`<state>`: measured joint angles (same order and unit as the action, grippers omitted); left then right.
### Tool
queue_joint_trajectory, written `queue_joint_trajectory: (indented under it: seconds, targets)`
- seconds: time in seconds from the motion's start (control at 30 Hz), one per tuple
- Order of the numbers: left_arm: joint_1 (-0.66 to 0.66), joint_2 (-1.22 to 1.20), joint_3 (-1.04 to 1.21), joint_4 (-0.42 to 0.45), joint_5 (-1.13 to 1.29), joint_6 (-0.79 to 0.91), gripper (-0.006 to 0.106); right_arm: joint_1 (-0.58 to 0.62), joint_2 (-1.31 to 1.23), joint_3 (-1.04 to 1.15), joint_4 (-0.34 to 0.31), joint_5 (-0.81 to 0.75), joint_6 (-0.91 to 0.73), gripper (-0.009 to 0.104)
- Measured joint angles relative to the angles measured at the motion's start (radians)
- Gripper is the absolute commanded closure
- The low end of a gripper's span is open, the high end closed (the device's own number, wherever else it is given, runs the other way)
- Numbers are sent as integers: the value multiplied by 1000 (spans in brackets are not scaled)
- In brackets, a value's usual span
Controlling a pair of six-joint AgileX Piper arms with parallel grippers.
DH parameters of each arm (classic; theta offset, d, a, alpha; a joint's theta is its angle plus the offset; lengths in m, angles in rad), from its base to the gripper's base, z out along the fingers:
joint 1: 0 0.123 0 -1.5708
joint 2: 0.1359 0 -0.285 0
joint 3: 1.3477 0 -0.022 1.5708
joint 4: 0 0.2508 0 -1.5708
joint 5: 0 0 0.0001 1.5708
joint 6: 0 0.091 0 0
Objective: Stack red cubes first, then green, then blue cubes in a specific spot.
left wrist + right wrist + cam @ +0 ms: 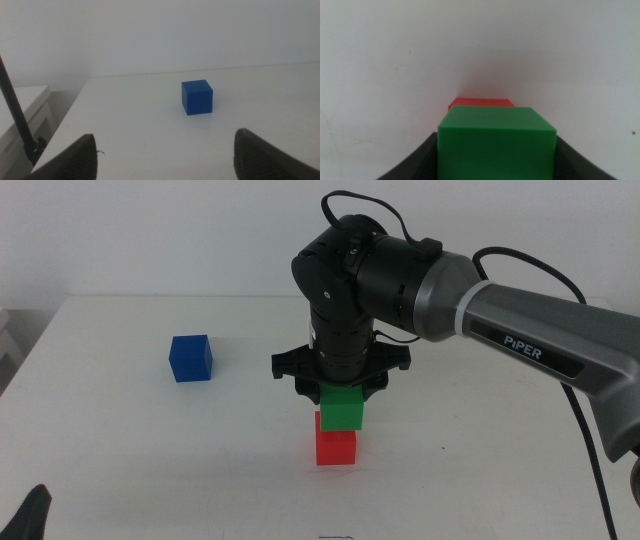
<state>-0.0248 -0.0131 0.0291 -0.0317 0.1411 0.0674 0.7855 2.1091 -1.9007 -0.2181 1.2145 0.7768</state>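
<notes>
At the near edge of the white table (pixel 120 470), the left gripper (pixel 165 155) waits with its jaws spread wide and empty, looking toward the small solid dark-blue cube (pixel 190 358), which sits alone on the far left of the table, well apart from the stack. Farther in, near the table's middle, the small matte bright-red cube (pixel 336 447) rests on the bare spot chosen for the stack. Directly above it the right gripper (pixel 340 388), pointing straight down, holds the small matte green cube (pixel 342 409) between its jaws by two opposite side faces; the green cube's underside meets, or nearly meets, the red cube's top. All three cubes look light, rigid and hard-edged, with plain flat faces that may slide under a loose pinch. The blue cube is probably best taken squarely across opposite side faces, leaving its underside clear for setting down.
</notes>
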Motion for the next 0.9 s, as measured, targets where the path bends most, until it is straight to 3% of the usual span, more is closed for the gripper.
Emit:
queue_joint_trajectory:
  seconds: [0.67,0.77,0.8,0.83,0.9]
  targets:
    - [0,0,0,0,0,0,7,6,37,-5,15,-12,-8,96]
    - [0,0,0,0,0,0,7,6,45,-8,15,-12,-8,92]
    - [0,0,0,0,0,0,7,6,46,-10,15,-12,-8,78]
    - [0,0,0,0,0,0,7,6,46,-10,15,-12,-11,42]
    - [0,0,0,0,0,0,7,6,48,-10,15,-13,-18,30]
